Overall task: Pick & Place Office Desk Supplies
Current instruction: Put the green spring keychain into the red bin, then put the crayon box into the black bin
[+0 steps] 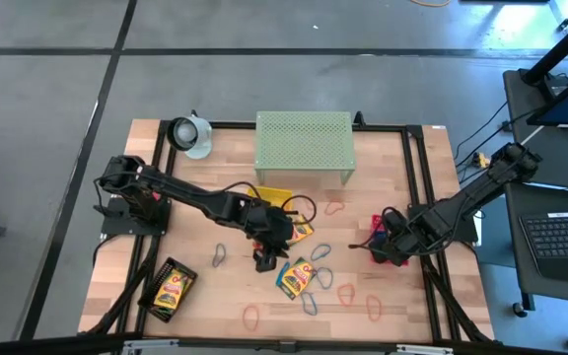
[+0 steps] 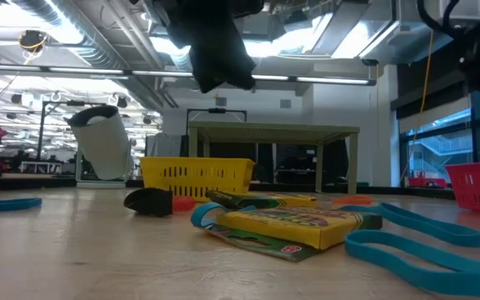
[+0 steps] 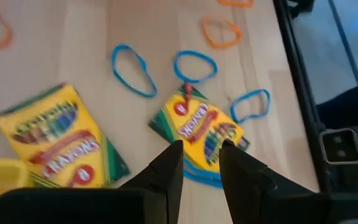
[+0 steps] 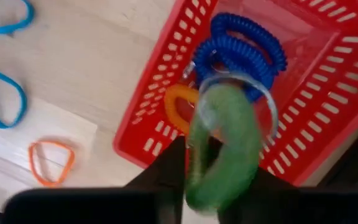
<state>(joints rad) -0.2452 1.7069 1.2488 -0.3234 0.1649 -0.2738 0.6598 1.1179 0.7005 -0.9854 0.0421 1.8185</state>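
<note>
Now I am holding a green loop (image 4: 224, 149) in my right hand (image 4: 219, 171) over the red basket (image 4: 328, 118), left hand (image 3: 202, 163) parted above a crayon box (image 3: 199, 129).

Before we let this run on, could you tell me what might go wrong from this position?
1. The green loop at the right end effector hangs over the blue coils in the red tray; it may land on top of them.
2. The left end effector hovers over a crayon box lying on a blue loop, which could come along.
</note>
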